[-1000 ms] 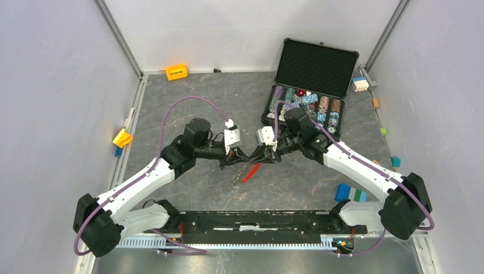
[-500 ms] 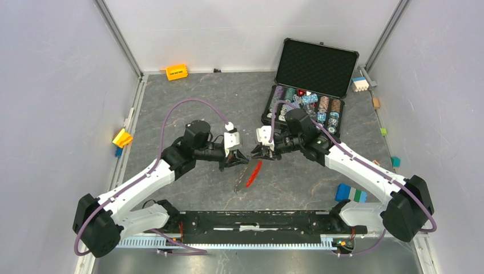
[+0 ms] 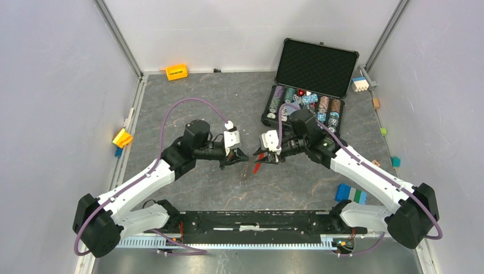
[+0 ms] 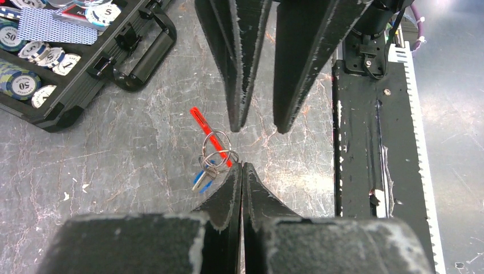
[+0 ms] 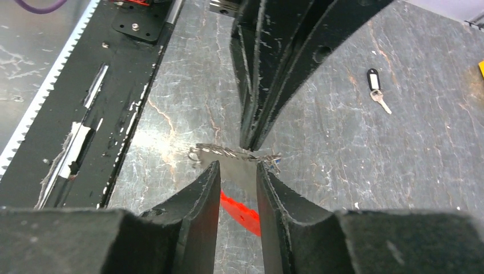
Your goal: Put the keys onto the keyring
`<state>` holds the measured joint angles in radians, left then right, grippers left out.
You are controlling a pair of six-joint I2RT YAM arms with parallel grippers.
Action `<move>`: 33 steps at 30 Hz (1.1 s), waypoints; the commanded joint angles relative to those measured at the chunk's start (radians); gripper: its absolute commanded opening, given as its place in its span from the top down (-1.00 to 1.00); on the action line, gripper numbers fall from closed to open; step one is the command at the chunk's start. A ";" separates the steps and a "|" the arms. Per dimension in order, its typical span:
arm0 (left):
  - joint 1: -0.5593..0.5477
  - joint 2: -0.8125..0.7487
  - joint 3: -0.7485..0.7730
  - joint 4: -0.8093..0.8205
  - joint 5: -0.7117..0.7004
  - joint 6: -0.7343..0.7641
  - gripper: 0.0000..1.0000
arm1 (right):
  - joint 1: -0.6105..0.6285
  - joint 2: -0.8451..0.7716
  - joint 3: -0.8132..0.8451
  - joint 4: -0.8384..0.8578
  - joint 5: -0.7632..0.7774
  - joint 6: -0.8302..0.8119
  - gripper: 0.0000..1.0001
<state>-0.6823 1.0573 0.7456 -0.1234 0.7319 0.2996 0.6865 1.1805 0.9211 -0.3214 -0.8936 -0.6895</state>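
Plainly the job is partway along. The keyring (image 4: 218, 149) is off the table (image 4: 114, 165), held up between the two arms near the middle of the workspace, with its red fob (image 4: 198, 116) hanging slantwise under it. The left claw (image 4: 241, 166) is clenched tight, its tips meeting at the edge of the ring, and it looks to be pinching the ring itself, though the contact is too small to be certain. The right claw (image 5: 237, 168) is released, its two fingers standing apart with the ring seen edge-on just beyond their tips; it grips nothing. A blue-tagged key (image 4: 201, 178) dangles beside the rings, so I judge that at least one key is already threaded on. A dark-tagged key (image 5: 376, 85) lies flat on the table, well apart from the ring, and that one is not yet on. Whether other keys hang in the cluster I cannot tell. What remains, as I read it, is to fetch the loose key and work it onto the ring.
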 commanded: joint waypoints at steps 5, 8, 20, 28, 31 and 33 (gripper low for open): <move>0.001 -0.010 -0.002 0.074 -0.008 -0.029 0.96 | 0.002 0.007 0.030 -0.029 -0.109 -0.038 0.29; 0.001 -0.011 -0.002 0.078 0.003 -0.028 0.95 | 0.002 0.026 0.023 0.017 -0.096 0.015 0.30; 0.001 -0.011 -0.014 0.086 0.041 -0.020 0.96 | 0.002 0.066 0.008 0.107 -0.041 0.115 0.37; 0.001 -0.014 -0.017 0.096 0.032 -0.032 0.96 | 0.002 0.086 0.002 0.095 -0.040 0.103 0.38; 0.001 -0.019 -0.019 0.102 0.024 -0.036 0.96 | 0.003 0.095 0.002 0.087 -0.038 0.095 0.38; 0.002 -0.020 -0.021 0.106 0.020 -0.039 0.95 | 0.004 0.099 0.002 0.082 -0.036 0.090 0.38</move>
<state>-0.6823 1.0573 0.7292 -0.0937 0.7406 0.2871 0.6865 1.2690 0.9207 -0.2481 -0.9379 -0.5900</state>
